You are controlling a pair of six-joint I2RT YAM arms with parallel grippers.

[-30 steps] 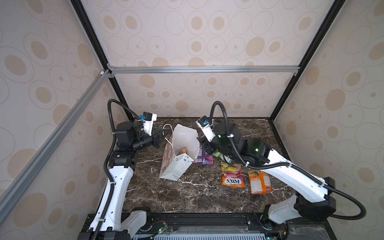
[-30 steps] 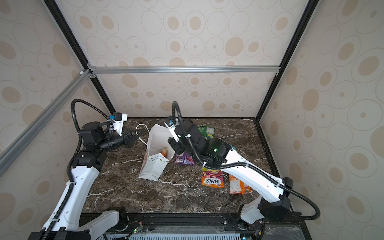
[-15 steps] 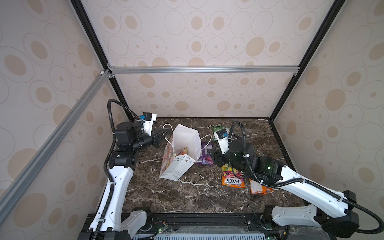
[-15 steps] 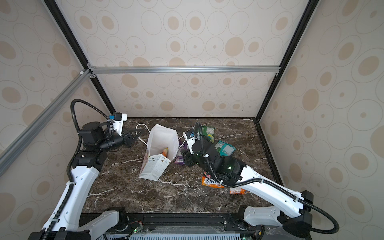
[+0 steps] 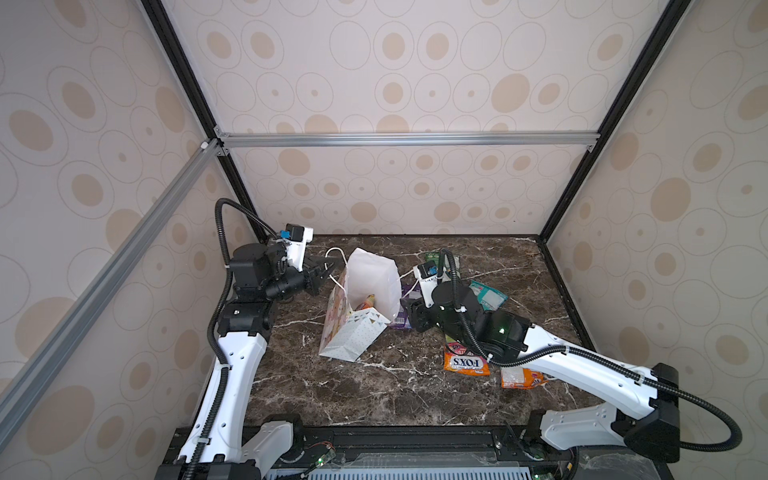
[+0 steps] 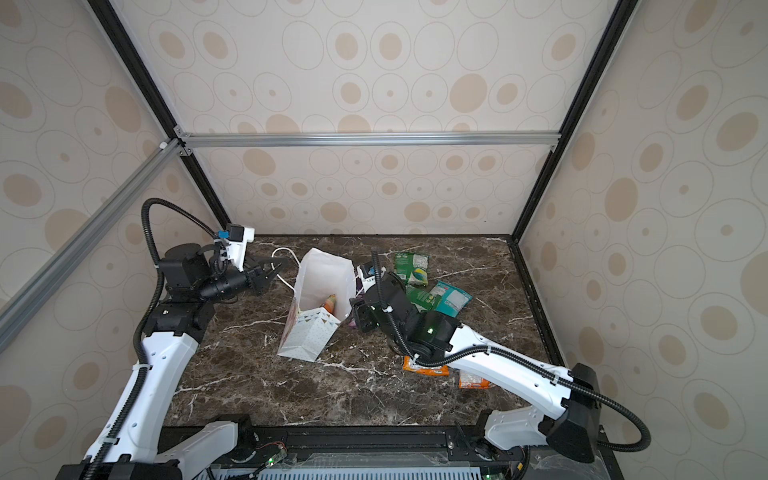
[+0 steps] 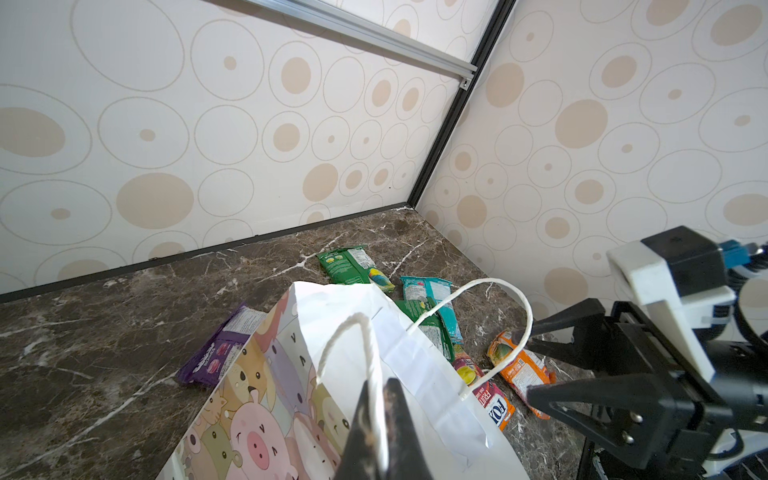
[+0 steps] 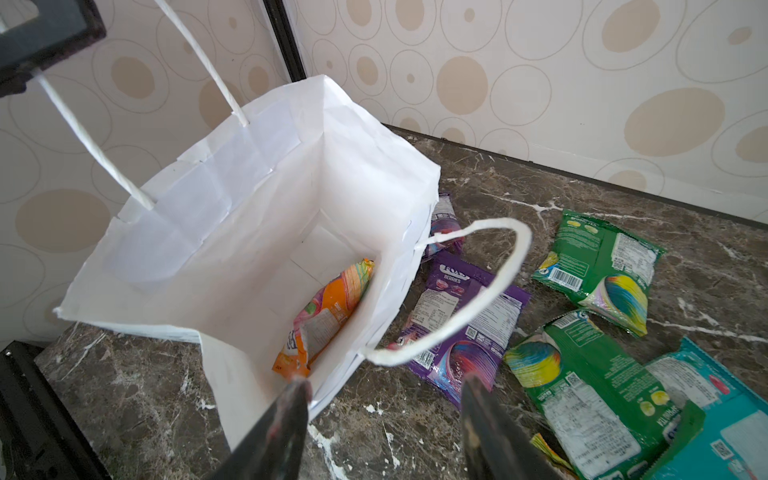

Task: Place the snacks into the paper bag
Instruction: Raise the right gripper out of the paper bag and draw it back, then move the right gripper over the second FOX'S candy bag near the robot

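Handle [image 7: 360, 319] of paper bag [image 8: 257, 187] sits pinched in left end effector [image 7: 379, 386]; right end effector [image 8: 384, 384] gapes empty near purple snack [image 8: 451, 276].

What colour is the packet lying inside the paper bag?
The packet is orange, best seen in the right wrist view.

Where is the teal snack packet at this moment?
In both top views the teal packet lies flat on the table right of the paper bag, overlapping a green packet and just behind the right arm.
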